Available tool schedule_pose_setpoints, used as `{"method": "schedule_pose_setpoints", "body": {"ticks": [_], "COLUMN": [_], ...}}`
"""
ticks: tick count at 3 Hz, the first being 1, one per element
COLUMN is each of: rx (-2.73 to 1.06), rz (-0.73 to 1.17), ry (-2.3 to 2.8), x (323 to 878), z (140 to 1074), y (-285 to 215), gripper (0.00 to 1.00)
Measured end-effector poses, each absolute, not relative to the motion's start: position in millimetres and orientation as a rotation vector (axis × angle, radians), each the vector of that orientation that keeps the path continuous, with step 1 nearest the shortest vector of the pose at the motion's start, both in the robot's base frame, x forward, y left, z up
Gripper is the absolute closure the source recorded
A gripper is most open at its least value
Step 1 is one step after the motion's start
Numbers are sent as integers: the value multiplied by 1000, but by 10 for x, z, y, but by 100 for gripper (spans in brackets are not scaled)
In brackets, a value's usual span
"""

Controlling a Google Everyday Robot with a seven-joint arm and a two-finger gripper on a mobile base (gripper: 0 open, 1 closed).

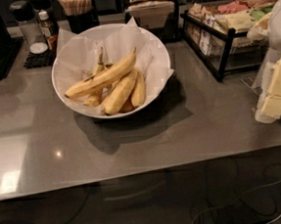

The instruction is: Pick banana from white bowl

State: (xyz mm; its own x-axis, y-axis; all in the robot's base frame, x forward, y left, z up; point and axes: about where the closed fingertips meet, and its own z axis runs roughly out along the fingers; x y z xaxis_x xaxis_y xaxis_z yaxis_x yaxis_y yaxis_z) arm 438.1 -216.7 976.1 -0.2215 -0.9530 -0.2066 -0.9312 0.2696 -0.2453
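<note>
The gripper hangs far to the right of the white bowl; I cannot tell if it is open. The banana lies on top, slanting up to the right.

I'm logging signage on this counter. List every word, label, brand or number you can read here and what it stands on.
No text here can be read.
Packets in the black rack: print too blurred to read.
Small bottle at the back left: label too blurred to read.
Banana, white bowl, and gripper at the right edge: no markings show.
</note>
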Motion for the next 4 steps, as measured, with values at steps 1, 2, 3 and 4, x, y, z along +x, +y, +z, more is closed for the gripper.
{"method": "schedule_pose_setpoints", "body": {"ticks": [1, 2, 3, 4], "rx": [-1725, -1748, -1851, -1923], "rz": [-98, -105, -55, 51], "ry": [2232, 2194, 2061, 1919], "x": [4381, 4444, 4648, 4899], "z": [9761, 9838, 9975, 10096], "y": [-2167, -2098, -1799, -1429], "gripper": [0, 0, 0, 0]}}
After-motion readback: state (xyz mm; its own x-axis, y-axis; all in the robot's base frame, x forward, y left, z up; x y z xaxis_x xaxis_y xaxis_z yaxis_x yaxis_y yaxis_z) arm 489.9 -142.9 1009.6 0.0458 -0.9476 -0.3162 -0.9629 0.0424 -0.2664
